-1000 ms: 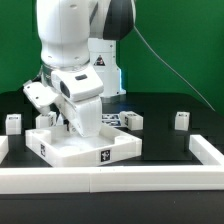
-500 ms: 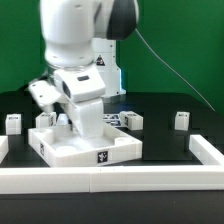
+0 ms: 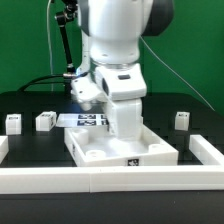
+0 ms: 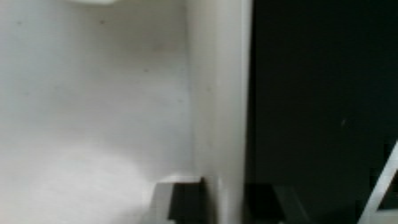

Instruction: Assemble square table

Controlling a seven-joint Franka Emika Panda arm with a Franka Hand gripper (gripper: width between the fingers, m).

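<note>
The tool [image 4: 228, 203] is nearly closed, pinched on the raised rim [image 4: 219, 90] of the square tabletop [image 3: 150, 157]. In the wrist view one dark finger [image 4: 180, 200] sits on the tray side of that thin wall. Its partner seems to sit on the outer side, though it is hard to make out against the black table [image 3: 192, 137]. Gripping the rim makes sense: the top is far too broad to span, and the wall is the one thin edge the fingers can close on, enough to drag or steer the piece across the table.

In the exterior view the arm stands straight down over the tabletop's far side, so its hand hides the grip itself. The tabletop lies flat on the table with its hollow side up, a little toward the exterior view's right of centre, close behind the front border rail [image 3: 110, 183]. Hollow side up is probably how it must lie for the legs to go in from above.

The legs wait loose and well apart from it. One leg [image 3: 181, 120] stands at the exterior view's right, and a second leg [image 3: 45, 121] and a third leg [image 3: 14, 122] stand at its left. A fourth cannot be seen. The marker board [image 3: 92, 119] lies flat behind the tabletop, partly hidden by the arm. No leg is fitted yet, so the assembly looks to be at an early stage.
</note>
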